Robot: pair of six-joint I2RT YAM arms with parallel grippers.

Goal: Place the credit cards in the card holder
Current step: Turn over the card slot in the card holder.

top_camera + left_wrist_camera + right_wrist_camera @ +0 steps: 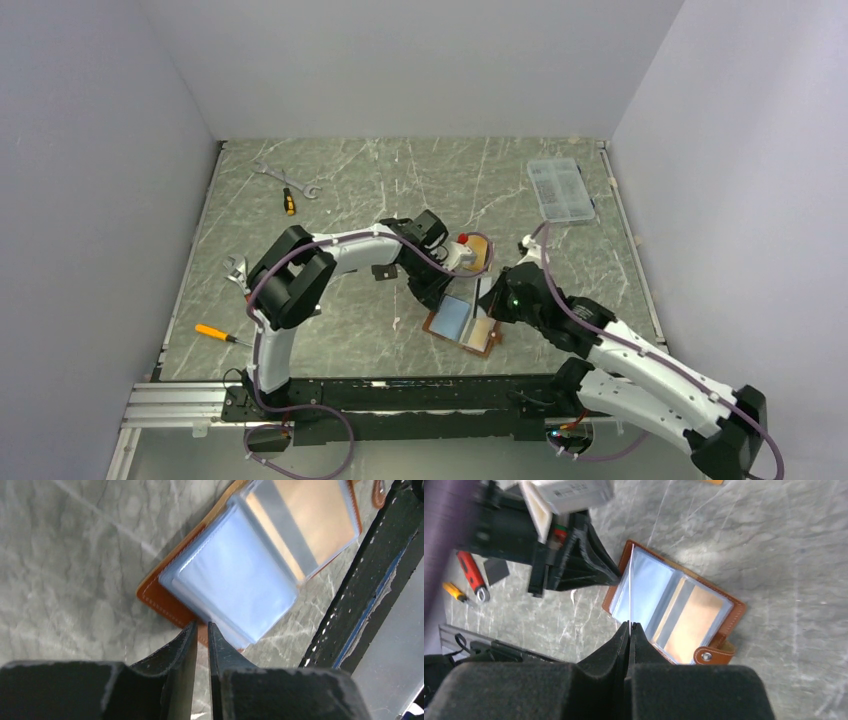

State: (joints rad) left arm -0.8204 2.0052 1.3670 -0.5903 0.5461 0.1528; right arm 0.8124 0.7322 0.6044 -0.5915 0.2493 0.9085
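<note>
Nearest, right wrist view: right tool (630, 625) pinched tight on a thin credit card (630, 585), edge-on, upright above the open card holder (735, 615). Holder flat on counter (774, 540), centre frame. Long axis upper left to lower right, snap tab (710, 655) at lower right end. Probably one orange striped card (696, 622) sleeved already; held card not yet in. Beyond, left tool (201, 626) nearly closed, nothing seen between, tips at holder's leather edge. Farther off: dark flat square (385, 271), possibly another card.
</note>
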